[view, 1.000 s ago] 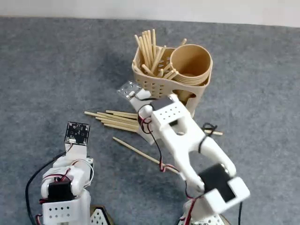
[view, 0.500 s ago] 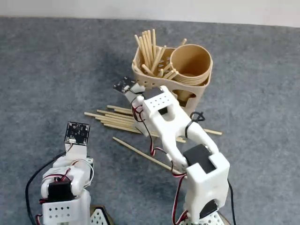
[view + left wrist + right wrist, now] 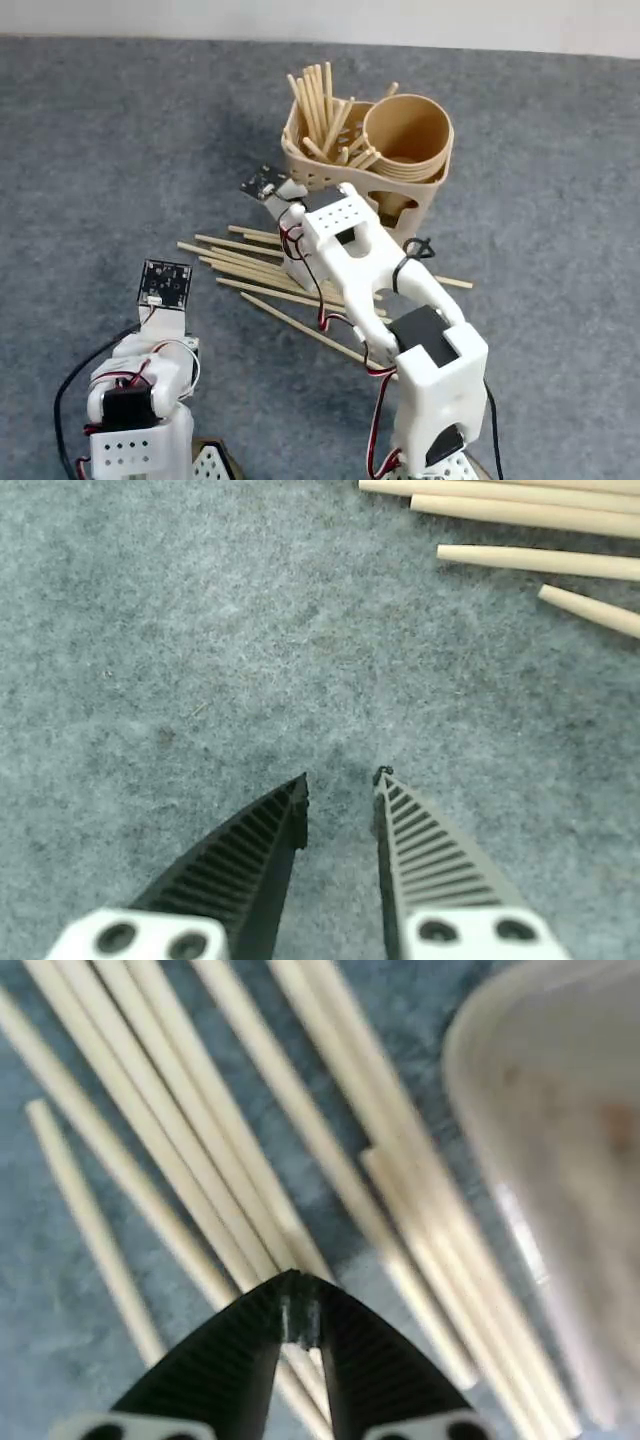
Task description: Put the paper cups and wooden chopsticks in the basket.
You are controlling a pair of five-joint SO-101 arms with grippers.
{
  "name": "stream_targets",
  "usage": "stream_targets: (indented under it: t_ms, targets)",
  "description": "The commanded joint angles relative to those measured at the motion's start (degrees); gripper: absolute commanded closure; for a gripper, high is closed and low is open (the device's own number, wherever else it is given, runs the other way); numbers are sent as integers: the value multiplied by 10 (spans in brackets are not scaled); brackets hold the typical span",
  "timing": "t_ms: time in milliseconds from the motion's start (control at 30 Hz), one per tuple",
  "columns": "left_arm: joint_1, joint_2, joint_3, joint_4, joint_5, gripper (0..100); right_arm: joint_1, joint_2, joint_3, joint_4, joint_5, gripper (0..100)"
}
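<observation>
Since half a second ago the loose chopsticks [image 3: 250, 270] have spread wider over the grey mat [image 3: 100, 150], and one now lies further out toward the arms, while the right arm [image 3: 400, 300] has moved a little down and across onto the pile and closed its gripper. Nearest, the left arm [image 3: 140, 400] is folded back by its base. The left gripper [image 3: 340, 780] hangs just above bare mat with a narrow gap between its fingertips and nothing in it, and the ends of a few loose chopsticks lie a little beyond it. Further out, one long chopstick [image 3: 300, 325] lies slanted and apart from the pile, running under the right arm. The right arm stretches over the pile. The right gripper [image 3: 300, 1310] is down among the sticks with its tips closed together (whether a stick is pinched between them cannot be told). Just past the pile stands the basket [image 3: 320, 185]. A bundle of upright chopsticks [image 3: 315, 100] leans in its half on the left arm's side, and a stack of nested paper cups [image 3: 405, 130] sits in its half on the right arm's side.
</observation>
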Motion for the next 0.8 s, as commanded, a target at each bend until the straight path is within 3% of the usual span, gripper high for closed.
stream_targets:
  t_ms: [0, 133, 567, 767]
  targets:
    - [-3, 1, 12, 4, 4, 880, -5, 0, -15, 26, 7, 959]
    - [-3, 1, 12, 4, 4, 880, -5, 2, -15, 24, 7, 891]
    - [-3, 1, 12, 4, 4, 880, -42, 4, 29, -25, 59, 891]
    - [-3, 1, 12, 4, 4, 880, -39, 1, 32, -24, 81, 994]
